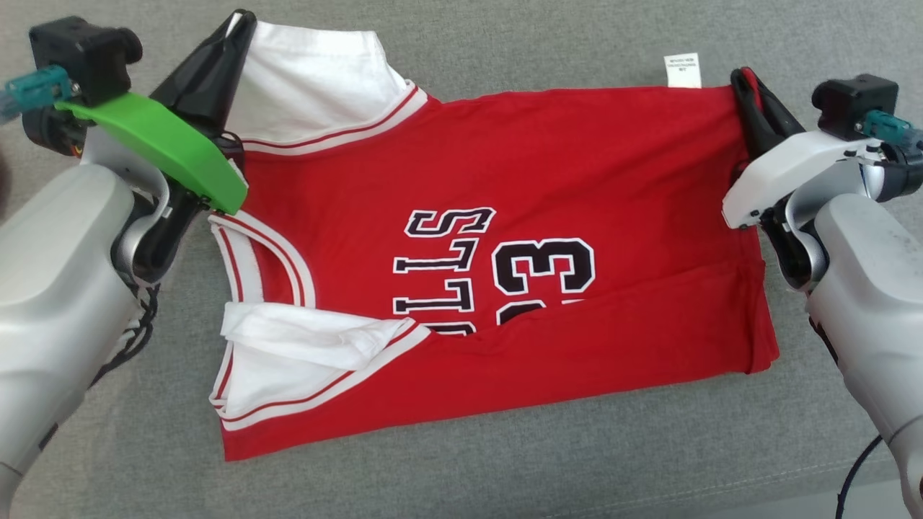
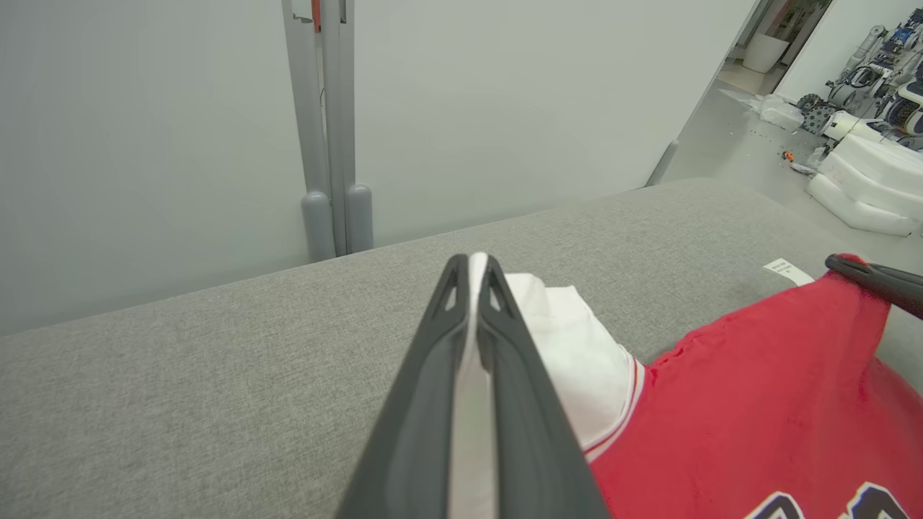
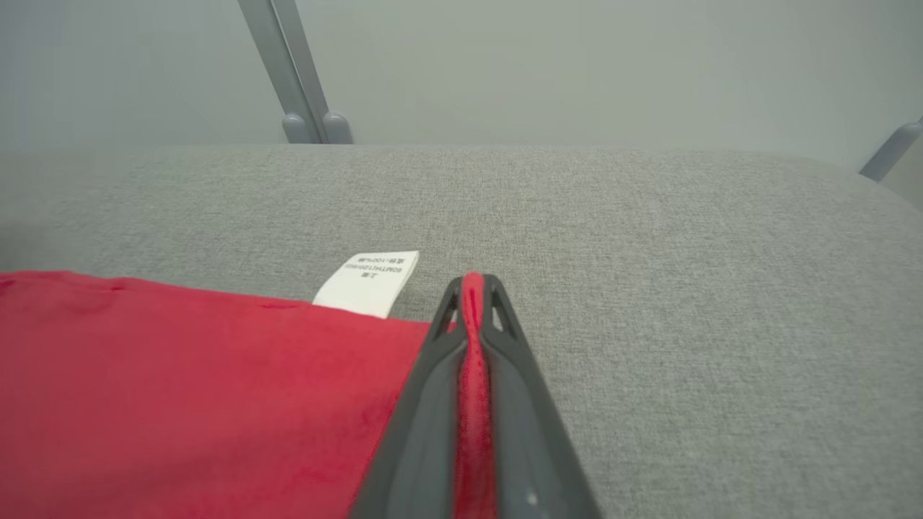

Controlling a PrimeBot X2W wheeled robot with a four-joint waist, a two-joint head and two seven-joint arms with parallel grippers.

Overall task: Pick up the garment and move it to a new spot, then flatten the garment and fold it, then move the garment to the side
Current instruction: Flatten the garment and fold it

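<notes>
A grey, fabric-covered tabletop [image 1: 505, 476] spreads wide. Beyond its far edge stands a pale grey partition [image 2: 505, 94] with twin grey posts [image 2: 328, 144] side by side. Far to the right, white foam blocks [image 2: 865, 194] lie on the floor [image 2: 728, 137], near parked machines [image 2: 883, 65].

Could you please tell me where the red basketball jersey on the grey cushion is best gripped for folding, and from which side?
Probably its two far corners, from the near side: the red basketball jersey lies sideways, far edge straight. The left gripper is shut on the white shoulder fabric, the right gripper on the hem corner by the white label.
</notes>
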